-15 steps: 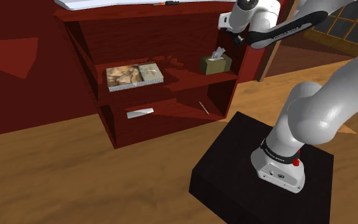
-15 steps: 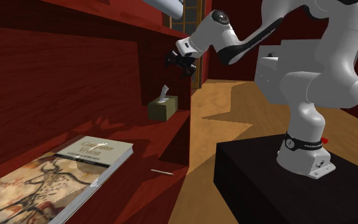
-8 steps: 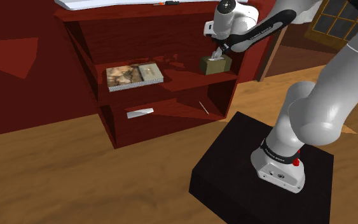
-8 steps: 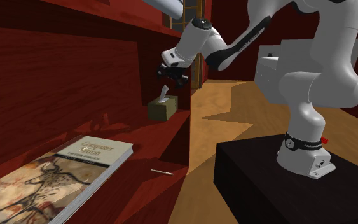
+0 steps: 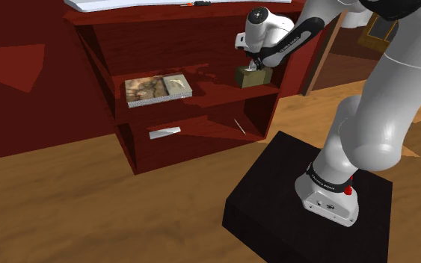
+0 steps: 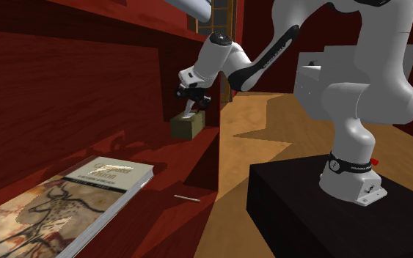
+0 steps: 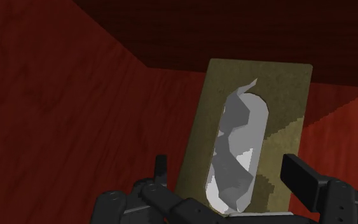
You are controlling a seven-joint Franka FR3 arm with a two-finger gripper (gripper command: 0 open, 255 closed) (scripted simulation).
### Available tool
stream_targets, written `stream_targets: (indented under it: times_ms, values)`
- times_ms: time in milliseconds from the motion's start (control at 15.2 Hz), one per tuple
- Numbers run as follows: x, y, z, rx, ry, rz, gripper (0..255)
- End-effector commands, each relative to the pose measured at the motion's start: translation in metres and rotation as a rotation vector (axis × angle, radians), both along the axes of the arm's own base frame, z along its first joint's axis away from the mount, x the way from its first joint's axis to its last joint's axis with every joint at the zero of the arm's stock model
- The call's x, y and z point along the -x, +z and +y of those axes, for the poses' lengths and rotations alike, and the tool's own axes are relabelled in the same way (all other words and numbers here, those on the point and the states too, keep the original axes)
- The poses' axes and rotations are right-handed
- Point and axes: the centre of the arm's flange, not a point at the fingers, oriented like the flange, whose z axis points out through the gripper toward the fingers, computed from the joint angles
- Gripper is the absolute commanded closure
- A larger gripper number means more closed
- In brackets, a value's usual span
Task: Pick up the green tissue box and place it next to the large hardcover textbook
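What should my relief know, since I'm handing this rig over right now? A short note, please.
Gripper: the black two-finger gripper is open and hangs over the olive-green tissue box, fingers either side, not clasping it.
Things: the box stands on the dark red bookcase's middle shelf, at the shoulder view's right end; the large hardcover textbook with a picture cover lies flat towards the other end.
Done: the approach.
Left: close, lift, carry along the shelf, set down beside the book.

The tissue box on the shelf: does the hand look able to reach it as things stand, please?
Probably yes: the hand hangs just above the tissue box, its open fingers either side of it, and nothing stands between them.
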Motion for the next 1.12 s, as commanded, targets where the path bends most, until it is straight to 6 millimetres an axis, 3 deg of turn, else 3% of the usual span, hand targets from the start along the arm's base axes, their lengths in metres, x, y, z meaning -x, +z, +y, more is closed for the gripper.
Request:
stream_targets:
  times_ms: [0,528,594,1056]
  values:
    - [-0.0014,-0.0069,-0.0052,0.000,0.000,-0.001,0]
    - [-0.0014,-0.0068,-0.0052,0.000,0.000,0.000,0]
    - [-0.0014,-0.0068,-0.0052,0.000,0.000,0.000,255]
    - [-0.0008,-0.0066,-0.0050,0.000,0.000,0.000,255]
